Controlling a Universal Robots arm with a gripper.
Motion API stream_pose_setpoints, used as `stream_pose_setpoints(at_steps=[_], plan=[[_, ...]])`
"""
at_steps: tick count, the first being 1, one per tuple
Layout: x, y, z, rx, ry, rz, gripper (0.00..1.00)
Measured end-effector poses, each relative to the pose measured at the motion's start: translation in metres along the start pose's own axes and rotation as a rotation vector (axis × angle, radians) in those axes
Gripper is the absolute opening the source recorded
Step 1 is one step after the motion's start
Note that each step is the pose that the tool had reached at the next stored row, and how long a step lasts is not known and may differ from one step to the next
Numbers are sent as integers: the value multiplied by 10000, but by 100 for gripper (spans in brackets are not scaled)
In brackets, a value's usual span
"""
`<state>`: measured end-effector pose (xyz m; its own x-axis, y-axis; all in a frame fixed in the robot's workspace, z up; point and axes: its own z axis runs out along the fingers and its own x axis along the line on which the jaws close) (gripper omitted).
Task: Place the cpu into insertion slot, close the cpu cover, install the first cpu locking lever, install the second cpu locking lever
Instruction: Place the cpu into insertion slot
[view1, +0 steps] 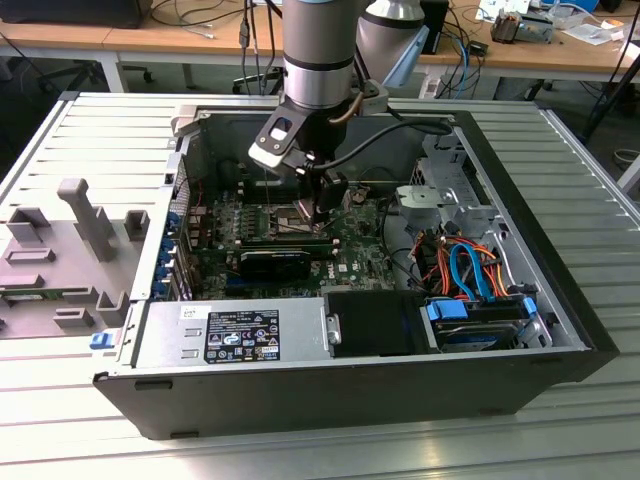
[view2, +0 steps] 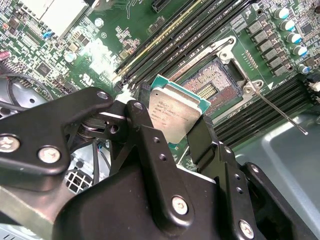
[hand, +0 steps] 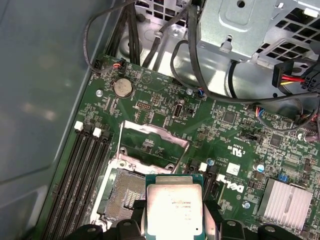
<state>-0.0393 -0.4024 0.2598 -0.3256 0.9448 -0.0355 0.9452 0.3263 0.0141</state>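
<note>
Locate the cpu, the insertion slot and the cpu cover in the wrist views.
cpu (view2: 177, 112): second wrist view, middle of its silver metal top.
insertion slot (view2: 217, 80): second wrist view, its dark centre.
cpu cover (hand: 150, 128): first wrist view, one bar of its frame.

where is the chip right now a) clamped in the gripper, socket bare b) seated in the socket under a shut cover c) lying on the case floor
a: in the second wrist view the gripper clamps the chip by its edges and the socket lies bare; the first wrist view shows its cover open.
</note>
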Motion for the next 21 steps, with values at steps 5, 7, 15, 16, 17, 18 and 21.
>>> stream_pose_setpoints(at_steps=[5, 7, 15, 16, 17, 18, 21], plan=[[0, 0, 0, 2, -1, 74, 54], [0, 0, 0, 3, -1, 104, 54], [0, 0, 0, 9, -4, 269, 54], [0, 0, 0, 11, -4, 310, 54], [0, 0, 0, 12, -5, 350, 54], [0, 0, 0, 15, -6, 428, 54], [0, 0, 0, 17, -7, 488, 54]])
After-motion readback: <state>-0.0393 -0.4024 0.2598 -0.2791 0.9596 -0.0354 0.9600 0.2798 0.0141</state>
